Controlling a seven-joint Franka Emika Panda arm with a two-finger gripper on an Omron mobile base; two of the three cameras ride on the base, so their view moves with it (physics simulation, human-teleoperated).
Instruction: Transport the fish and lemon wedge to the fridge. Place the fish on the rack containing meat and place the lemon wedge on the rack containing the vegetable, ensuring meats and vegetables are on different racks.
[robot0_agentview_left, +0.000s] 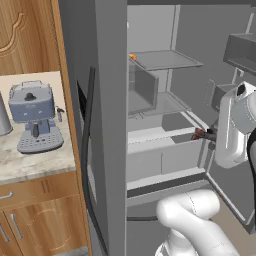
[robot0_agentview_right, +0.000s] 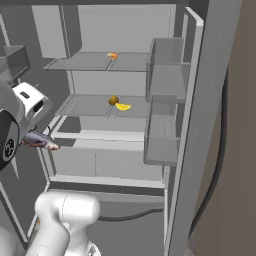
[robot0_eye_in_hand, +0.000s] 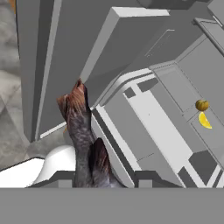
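Note:
The fridge (robot0_agentview_right: 95, 27) stands open before me. My gripper (robot0_agentview_left: 212, 134) is shut on the fish (robot0_agentview_left: 200, 133), a slim dark grey-brown body that pokes out toward the fridge at drawer height, below the racks. In the hand view the fish (robot0_eye_in_hand: 81, 127) rises from between the fingertips (robot0_eye_in_hand: 146, 177). The lemon wedge (robot0_agentview_right: 123, 106) lies on the middle rack (robot0_agentview_right: 85, 106), right beside the round yellow-brown vegetable (robot0_agentview_right: 113, 100). The orange-tan meat (robot0_agentview_right: 113, 55) sits on the top rack (robot0_agentview_right: 80, 61). From the right base view, the fish (robot0_agentview_right: 42, 142) juts out beside my hand.
A grey espresso machine (robot0_agentview_left: 34, 117) stands on the marble counter (robot0_agentview_left: 35, 162) left of the fridge, above wooden cabinets. Door bins (robot0_agentview_right: 162, 135) line the open right door, and more bins (robot0_agentview_left: 242, 50) hang on the door beside my arm. Drawers (robot0_agentview_right: 105, 160) sit under the racks.

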